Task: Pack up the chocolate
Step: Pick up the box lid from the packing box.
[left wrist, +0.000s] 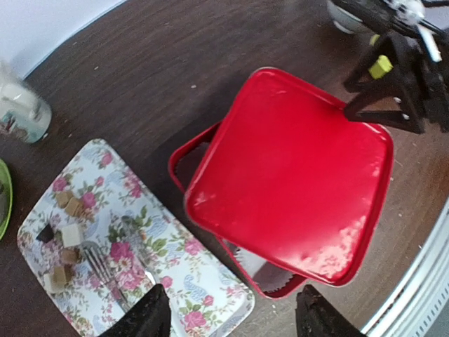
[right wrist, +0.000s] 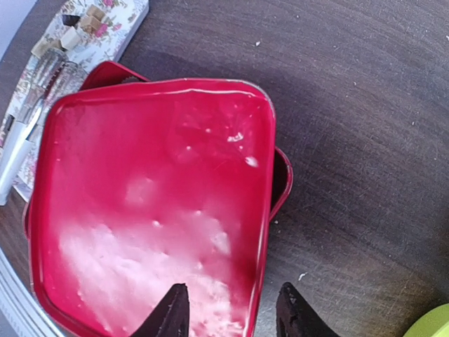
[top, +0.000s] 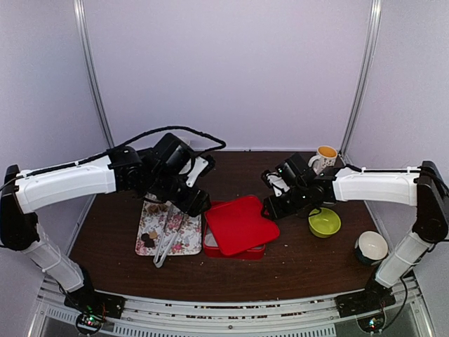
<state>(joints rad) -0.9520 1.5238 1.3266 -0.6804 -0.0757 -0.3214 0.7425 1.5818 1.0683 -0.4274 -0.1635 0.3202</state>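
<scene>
Dark worktop (top: pixel 302 270) carries the chocolate (left wrist: pixel 70 234) unpacked on a floral tray (left wrist: pixel 189 281) toward its left edge; we judge packing not begun. Left end effector (left wrist: pixel 231 319) and right end effector (right wrist: pixel 231 316) are partly open, empty.

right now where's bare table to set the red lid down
Bare table: the near strip in front of the floral tray and red box, and the patch between the box and the white bowl. Crowded around the green bowl.
</scene>
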